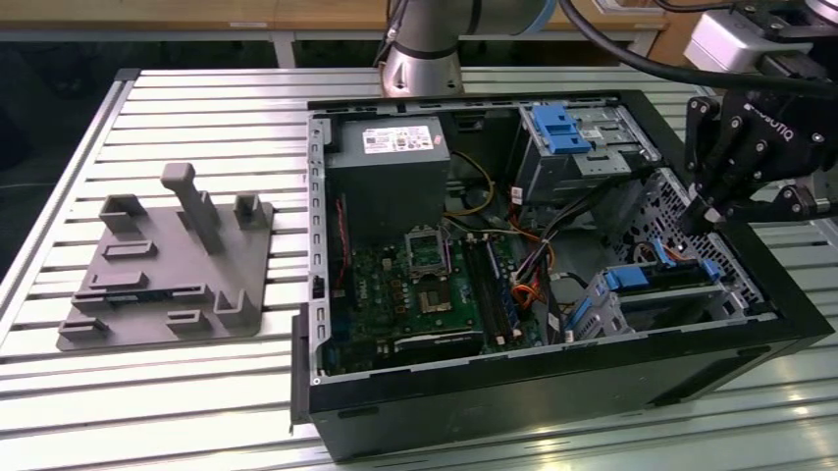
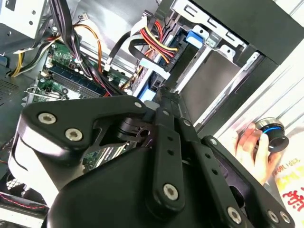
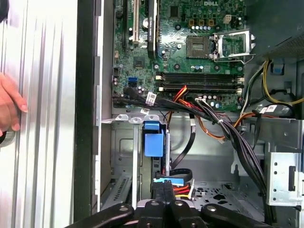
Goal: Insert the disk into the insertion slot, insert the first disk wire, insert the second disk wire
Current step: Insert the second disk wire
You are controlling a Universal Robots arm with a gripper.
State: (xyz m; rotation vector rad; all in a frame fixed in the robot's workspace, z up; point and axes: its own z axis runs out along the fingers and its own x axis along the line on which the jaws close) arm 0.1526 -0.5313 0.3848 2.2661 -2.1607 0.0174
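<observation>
The tool (image 1: 707, 218), fingers pinched on a wire connector, is positioned directly above the disk (image 1: 649, 279), already seated in the insertion slot (image 1: 615, 304).

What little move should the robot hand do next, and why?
Probably ease the gripper a little toward the disk, which already sits in its slot. The gripper seems to pinch a blue plug just short of the disk, so it looks not yet plugged in.
</observation>
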